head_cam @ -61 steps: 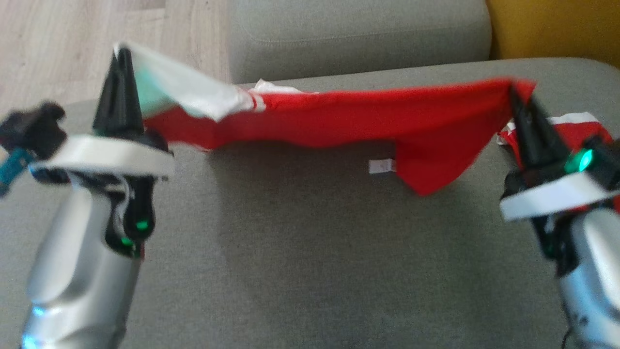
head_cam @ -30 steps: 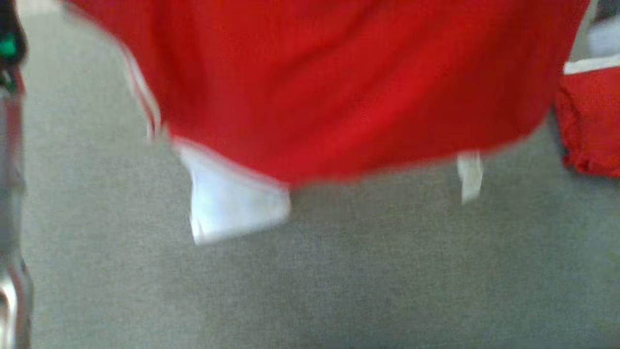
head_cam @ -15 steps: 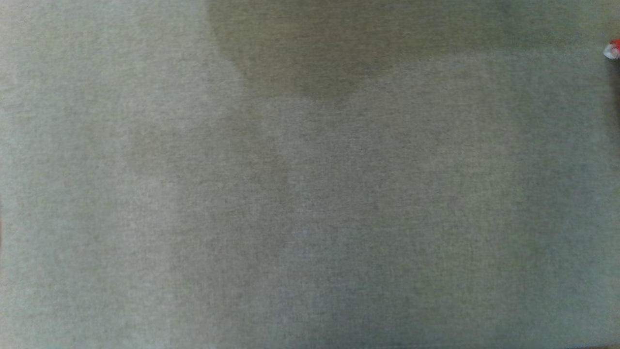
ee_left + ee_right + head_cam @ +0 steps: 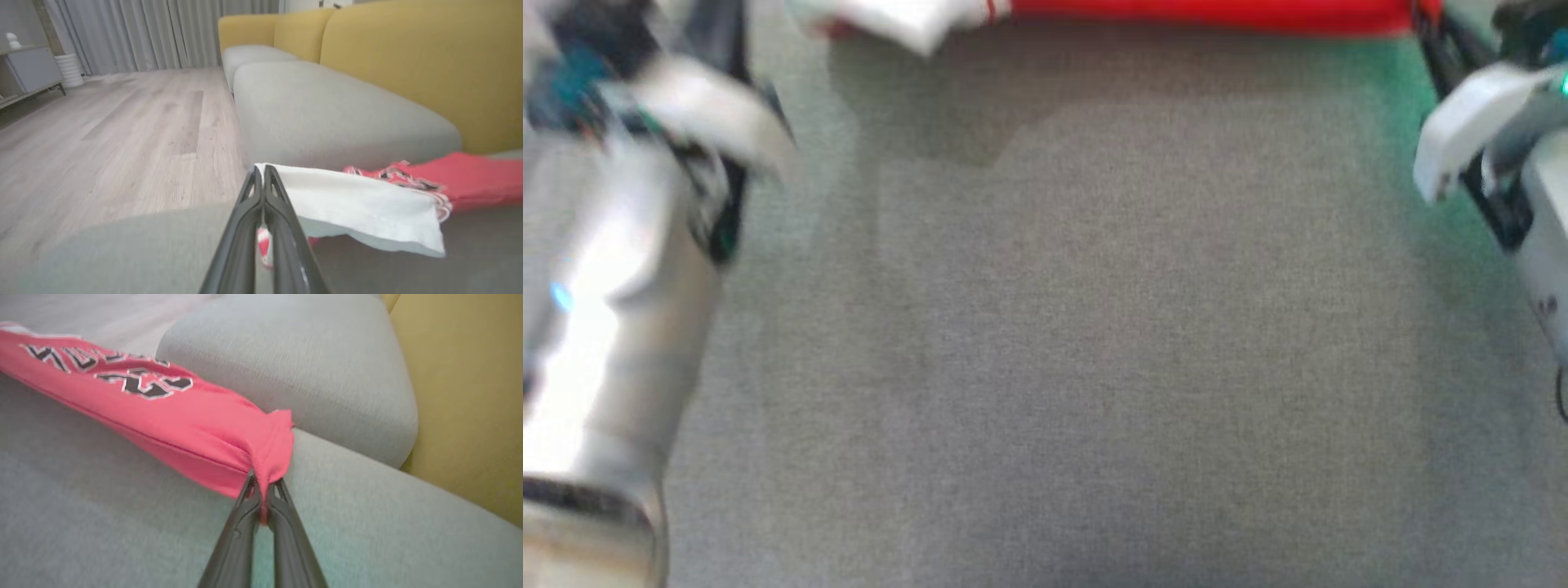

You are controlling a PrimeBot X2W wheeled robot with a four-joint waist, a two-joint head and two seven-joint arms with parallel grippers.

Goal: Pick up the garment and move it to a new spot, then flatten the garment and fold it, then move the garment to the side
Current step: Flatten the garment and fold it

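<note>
Red garment stretched between two robot grippers, low over a grey sofa cushion.

The garment (image 4: 1201, 10) runs as a red band with a white end along the far edge of the head view, with the bare cushion (image 4: 1094, 343) open in front of it. The left gripper (image 4: 261, 175) has its fingers pressed together on the white end. The right gripper (image 4: 263, 486) is clamped on a bunched red corner. A second ago the cloth hung large across the head view, then only cushion showed (the camera itself swung, so part of that is its own motion). Both grips have held, and the cloth looks ready for laying flat.
</note>
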